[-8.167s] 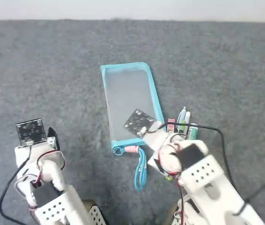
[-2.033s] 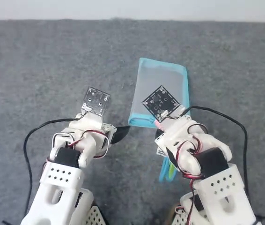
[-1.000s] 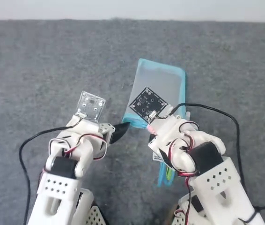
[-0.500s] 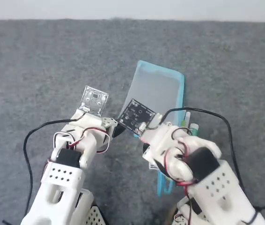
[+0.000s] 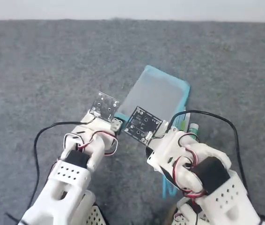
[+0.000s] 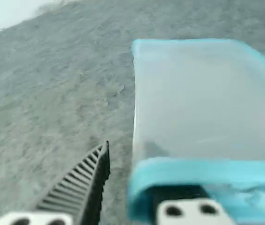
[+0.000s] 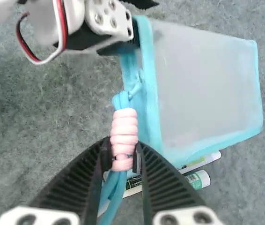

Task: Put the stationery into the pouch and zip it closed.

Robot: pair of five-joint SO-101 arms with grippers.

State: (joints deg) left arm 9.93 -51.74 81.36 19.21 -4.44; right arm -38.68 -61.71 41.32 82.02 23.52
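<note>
Pouch (image 5: 157, 96): translucent, cyan trim, lying slanted on the grey tabletop (image 5: 39, 70). Pink zipper pull (image 7: 123, 131) at its near corner is pinched in the right claw (image 7: 121, 157), with a blue cord (image 5: 168, 188) trailing. Stationery (image 7: 197, 179), white and green pens, lies outside, partly under the pouch's long edge.

**A robot test bench, most probably in a lab or a maker's room**

The bench (image 5: 39, 61) is covered from edge to edge with a grey felt-like mat, and behind it runs a plain pale wall (image 5: 123, 9). On the mat work two white arms, the left arm (image 5: 69, 176) and the right arm (image 5: 226, 197). They are built of plastic shells with rows of small holes. Their motors are open to see, with thin red wires (image 5: 185, 165) and a loose black cable (image 5: 35, 145). A bare circuit board (image 5: 143, 123) sits on each wrist. The right gripper (image 7: 122, 147) has black ribbed fingers (image 7: 71, 187) that look printed.
</note>
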